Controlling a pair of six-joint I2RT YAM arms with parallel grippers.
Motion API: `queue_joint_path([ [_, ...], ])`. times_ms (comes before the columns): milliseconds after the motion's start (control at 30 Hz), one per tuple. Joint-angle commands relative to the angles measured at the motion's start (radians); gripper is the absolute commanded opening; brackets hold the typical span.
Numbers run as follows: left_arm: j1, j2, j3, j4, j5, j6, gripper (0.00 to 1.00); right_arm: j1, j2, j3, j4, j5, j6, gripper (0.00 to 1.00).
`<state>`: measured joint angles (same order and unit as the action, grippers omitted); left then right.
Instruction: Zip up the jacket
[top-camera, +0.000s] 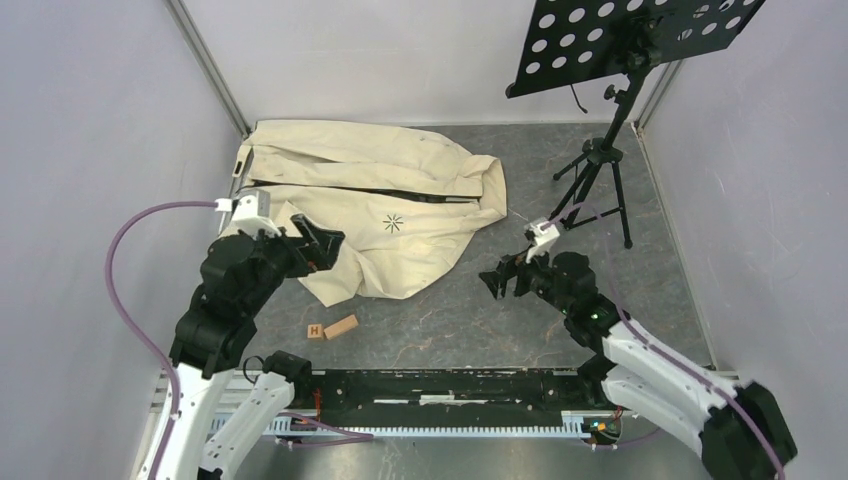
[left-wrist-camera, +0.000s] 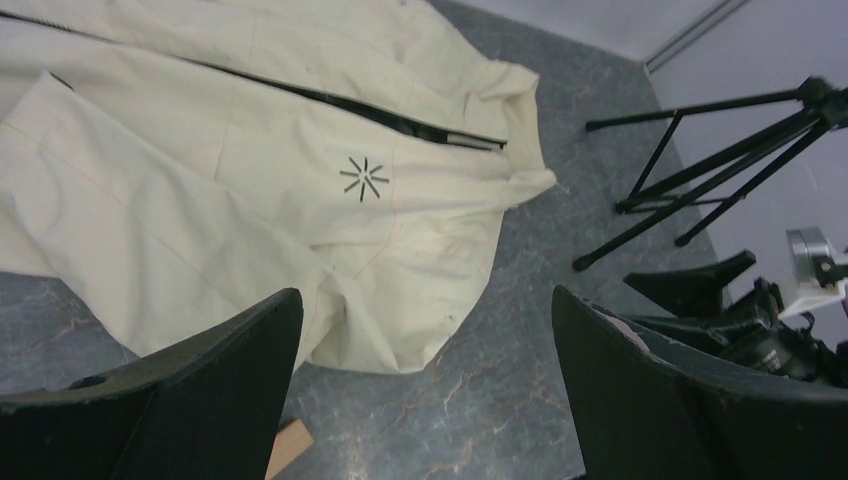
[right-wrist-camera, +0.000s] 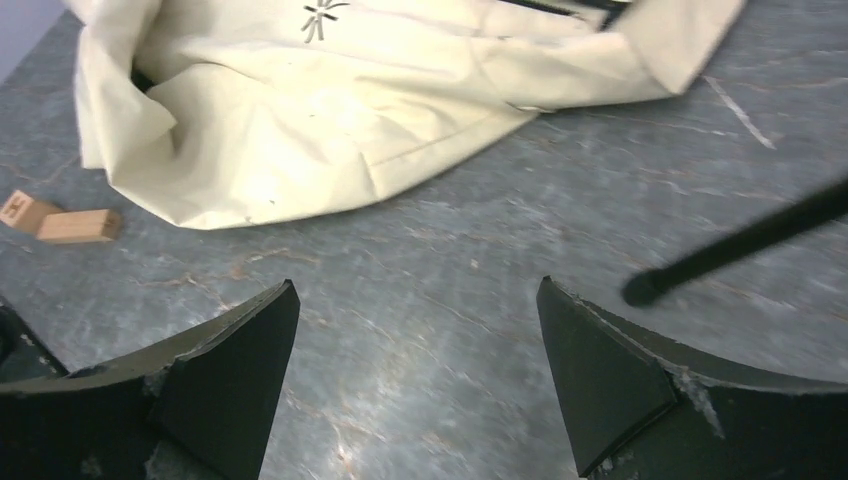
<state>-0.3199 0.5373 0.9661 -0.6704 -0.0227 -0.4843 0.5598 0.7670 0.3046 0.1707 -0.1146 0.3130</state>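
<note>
- Lying flat on the grey tabletop (top-camera: 480, 320), the cream jacket (top-camera: 370, 200) fills the far left part, and its dark zipper (left-wrist-camera: 300, 92) runs across the front.
- The left gripper (top-camera: 318, 243) hovers over the near edge of the jacket, its fingers spread wide and holding nothing.
- The right gripper (top-camera: 497, 280) is above bare tabletop beside the jacket, also spread and empty.
- Two small wooden blocks (top-camera: 333, 328) lie near the jacket's near edge.

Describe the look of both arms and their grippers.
The left arm and right arm have white lower links and black upper joints, each with a purple cable. The left gripper and right gripper have wide, black, wedge-shaped fingers. A green light marks the right arm.
</note>
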Motion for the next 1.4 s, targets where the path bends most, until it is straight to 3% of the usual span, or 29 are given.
queue_joint_path([
  [0, 0.006, 0.075, 0.052, -0.09, 0.094, 0.014, 1.0, 0.111, 0.219, 0.087, 0.278, 0.062, 0.066, 0.92],
  [233, 0.031, 0.222, 0.069, -0.092, -0.035, 0.029, 1.0, 0.273, 0.613, 0.362, 0.434, 0.235, 0.046, 0.92],
  [433, 0.196, 0.367, 0.124, -0.025, -0.046, 0.014, 1.0, 0.322, 0.929, 0.685, 0.473, 0.223, 0.028, 0.91],
  [733, 0.514, 0.632, 0.17, 0.142, 0.198, -0.049, 0.97, 0.405, 1.303, 1.057, 0.482, 0.143, 0.023, 0.83],
  [1000, 0.574, 0.725, 0.119, 0.238, 0.223, -0.094, 0.96, 0.47, 1.394, 1.043, 0.465, 0.126, -0.025, 0.68],
  [1200, 0.582, 0.832, 0.134, 0.22, 0.227, -0.09, 0.94, 0.509, 1.38, 0.906, 0.503, 0.162, 0.014, 0.45],
  [1367, 0.589, 0.884, 0.127, 0.238, 0.233, -0.086, 0.93, 0.563, 1.289, 0.75, 0.554, 0.278, 0.044, 0.4],
])
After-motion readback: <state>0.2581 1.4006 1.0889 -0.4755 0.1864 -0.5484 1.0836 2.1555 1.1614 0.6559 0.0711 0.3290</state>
